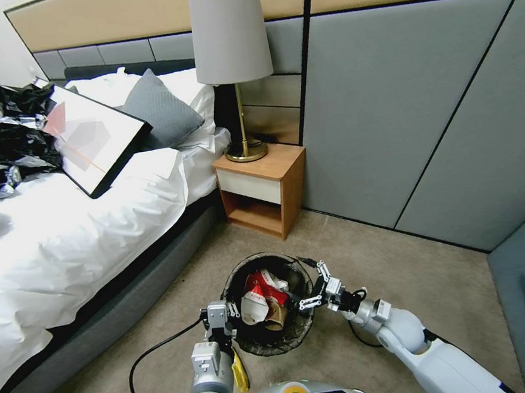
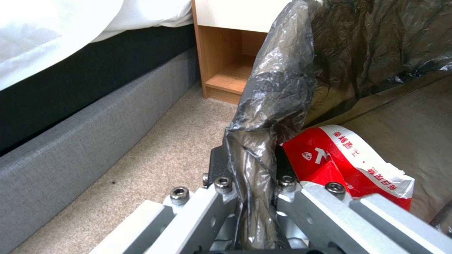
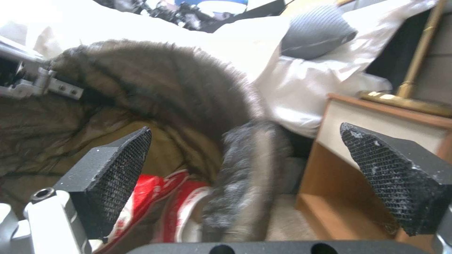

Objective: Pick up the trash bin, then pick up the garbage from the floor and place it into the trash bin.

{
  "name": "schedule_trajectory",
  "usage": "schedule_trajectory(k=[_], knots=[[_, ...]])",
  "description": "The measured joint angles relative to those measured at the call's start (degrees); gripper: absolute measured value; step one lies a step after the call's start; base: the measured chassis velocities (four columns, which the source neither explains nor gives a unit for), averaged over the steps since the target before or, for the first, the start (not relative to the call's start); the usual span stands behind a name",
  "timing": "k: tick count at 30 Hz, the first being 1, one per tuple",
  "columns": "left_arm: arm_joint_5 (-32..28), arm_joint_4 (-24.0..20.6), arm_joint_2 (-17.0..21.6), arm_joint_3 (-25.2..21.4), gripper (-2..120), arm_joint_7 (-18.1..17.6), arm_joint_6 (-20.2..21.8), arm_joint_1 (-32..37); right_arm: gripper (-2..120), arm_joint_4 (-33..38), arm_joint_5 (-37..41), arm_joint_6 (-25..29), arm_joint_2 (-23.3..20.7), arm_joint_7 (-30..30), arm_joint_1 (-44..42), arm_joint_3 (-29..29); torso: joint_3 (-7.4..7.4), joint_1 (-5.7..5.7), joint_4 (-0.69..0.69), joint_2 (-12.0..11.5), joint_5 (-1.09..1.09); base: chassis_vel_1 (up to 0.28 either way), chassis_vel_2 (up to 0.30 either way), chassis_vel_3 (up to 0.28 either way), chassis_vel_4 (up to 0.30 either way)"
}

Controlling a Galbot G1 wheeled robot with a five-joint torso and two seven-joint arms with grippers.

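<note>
Left tool (image 1: 231, 316) clamped on trash bin (image 1: 273, 342) rim, near floor centre; right tool (image 1: 310, 290) spread astride right rim above garbage (image 1: 263, 293). Best kept level, grip firm.

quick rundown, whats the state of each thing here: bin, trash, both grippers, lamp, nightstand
trash bin: upright, lined with a black bag, held at its rim
red-and-white wrappers: inside the bin
left gripper: jaws shut on the bin's rim
right gripper: jaws open, at the opposite rim
lamp: upright, unlit
nightstand: drawer closed, shelf below open
</note>
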Motion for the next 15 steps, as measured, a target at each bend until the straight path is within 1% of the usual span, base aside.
schedule_trajectory(k=[3, 7, 9, 10, 11, 13, 14, 15], knots=[[-0.2, 0.9, -0.1, -0.5, 0, 0.0, -0.1, -0.5, 100, 0.8, 0.3, 1.3, 0.6, -0.4, -1.4, 2.2, 0.0, 0.0, 0.0, 0.0, 0.0, 0.0, 0.0, 0.0, 0.0], [-0.5, 1.5, -0.1, -0.8, 0, -0.1, -0.1, -0.8, 100, 1.4, 1.0, 2.2, 1.4, -0.4, -2.7, 3.7, 0.0, 0.0, 0.0, 0.0, 0.0, 0.0, 0.0, 0.0, 0.0], [-0.6, 1.8, -0.1, -1.0, 0, -0.1, -0.1, -1.1, 100, 1.6, 1.3, 3.1, 2.4, -0.2, -3.6, 4.7, 0.0, 0.0, 0.0, 0.0, 0.0, 0.0, 0.0, 0.0, 0.0], [-0.7, 2.0, -0.1, -1.2, 0, -0.2, -0.1, -1.3, 100, 1.7, 1.4, 4.0, 3.6, 0.4, -4.5, 5.6, 0.0, 0.0, 0.0, 0.0, 0.0, 0.0, 0.0, 0.0, 0.0], [-0.7, 2.0, -0.1, -1.2, 0, -0.2, -0.1, -1.3, 100, 1.7, 1.4, 4.0, 3.6, 0.4, -4.5, 5.6, 0.0, 0.0, 0.0, 0.0, 0.0, 0.0, 0.0, 0.0, 0.0], [-0.9, 2.1, -0.1, -1.5, 0, -0.2, -0.1, -1.5, 100, 1.7, 0.5, 5.7, 6.2, 3.9, -5.8, 6.2, 0.0, 0.0, 0.0, 0.0, -0.01, 0.0, 0.0, 0.0, 0.0], [-0.9, 2.1, -0.1, -1.5, 0, -0.2, -0.1, -1.5, 100, 1.7, 0.5, 5.7, 6.2, 3.9, -5.8, 6.2, 0.0, 0.0, 0.0, 0.0, -0.01, 0.0, 0.0, 0.0, 0.0], [-0.9, 2.2, -0.2, -1.6, 0, -0.2, -0.1, -1.6, 100, 1.7, -1.0, 6.7, 8.2, 7.5, -6.4, 6.3, 0.0, 0.0, 0.0, 0.0, 0.0, 0.0, 0.0, 0.0, 0.0]])
